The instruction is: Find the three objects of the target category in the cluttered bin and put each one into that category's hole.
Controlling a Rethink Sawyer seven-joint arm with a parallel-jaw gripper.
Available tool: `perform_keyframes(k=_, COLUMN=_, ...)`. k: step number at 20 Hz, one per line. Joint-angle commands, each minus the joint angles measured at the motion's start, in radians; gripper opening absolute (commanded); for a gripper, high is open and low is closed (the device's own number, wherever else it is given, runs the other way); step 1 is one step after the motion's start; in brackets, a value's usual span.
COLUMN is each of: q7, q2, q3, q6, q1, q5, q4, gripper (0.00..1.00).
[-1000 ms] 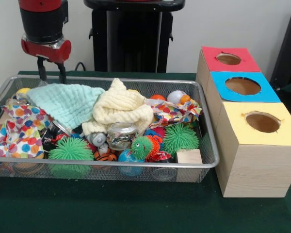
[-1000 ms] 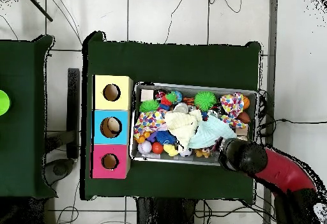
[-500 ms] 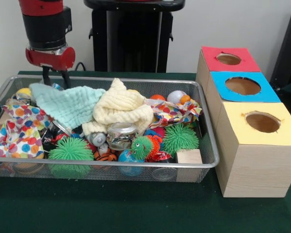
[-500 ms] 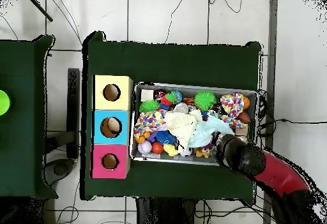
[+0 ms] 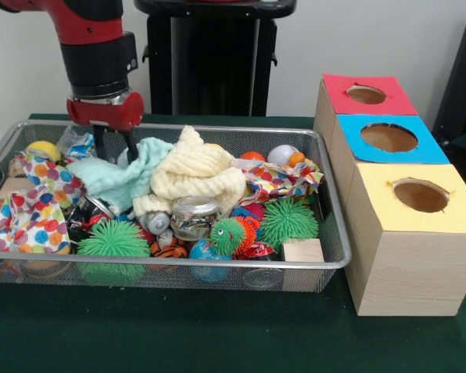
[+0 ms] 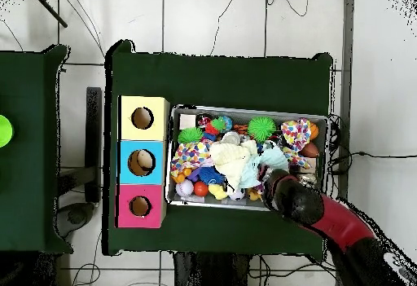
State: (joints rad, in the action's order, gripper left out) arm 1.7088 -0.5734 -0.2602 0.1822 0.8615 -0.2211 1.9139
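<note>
The wire mesh bin (image 5: 179,264) is full of clutter; it also shows in the overhead view (image 6: 244,110). My gripper (image 5: 114,148) is open, with its fingers down at the back left of the bin, against a bunched mint cloth (image 5: 116,177). A wrinkly see-through plastic piece with blue marks (image 5: 76,142) lies uncovered just left of the fingers. Another see-through glinting piece (image 5: 194,216) lies at the middle front, under a cream cloth (image 5: 198,175). A third is hidden. The hole (image 5: 388,137) in the blue-topped box stands right of the bin. In the overhead view the arm (image 6: 297,203) covers the gripper.
Red-topped (image 5: 366,94) and yellow-topped (image 5: 419,196) boxes flank the blue one. Green spiky balls (image 5: 113,239) (image 5: 287,221), dotted cloths (image 5: 31,202) (image 5: 279,179), a wooden block (image 5: 303,250) and small coloured balls crowd the bin.
My gripper has moved right along the bin's back and come lower. It has pushed the mint cloth into a bunch against the cream cloth, uncovering the plastic piece with blue marks.
</note>
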Motion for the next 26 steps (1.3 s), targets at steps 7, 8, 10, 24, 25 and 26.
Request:
perform_keyframes(k=7, q7=0.15, q2=0.09, q3=-0.099, q6=-0.09, q1=-0.016, q5=0.014, q4=0.027, gripper=1.0)
perform_keyframes(k=8, q7=0.144, q2=0.092, q3=-0.106, q6=-0.093, q1=-0.011, q5=0.009, q4=0.029, gripper=1.0)
perform_keyframes(k=10, q7=0.132, q2=0.09, q3=-0.106, q6=-0.087, q1=-0.014, q5=0.002, q4=0.026, gripper=0.0)
perform_keyframes(k=24, q7=0.356, q2=-0.077, q3=-0.006, q6=-0.08, q1=-0.171, q5=0.166, q4=0.216, gripper=0.0)
perform_keyframes(k=25, q7=0.373, q2=-0.099, q3=0.006, q6=-0.089, q1=-0.194, q5=0.185, q4=0.238, gripper=0.0)
perform_keyframes(k=26, q7=0.387, q2=-0.119, q3=0.016, q6=-0.091, q1=-0.217, q5=0.21, q4=0.257, gripper=0.0)
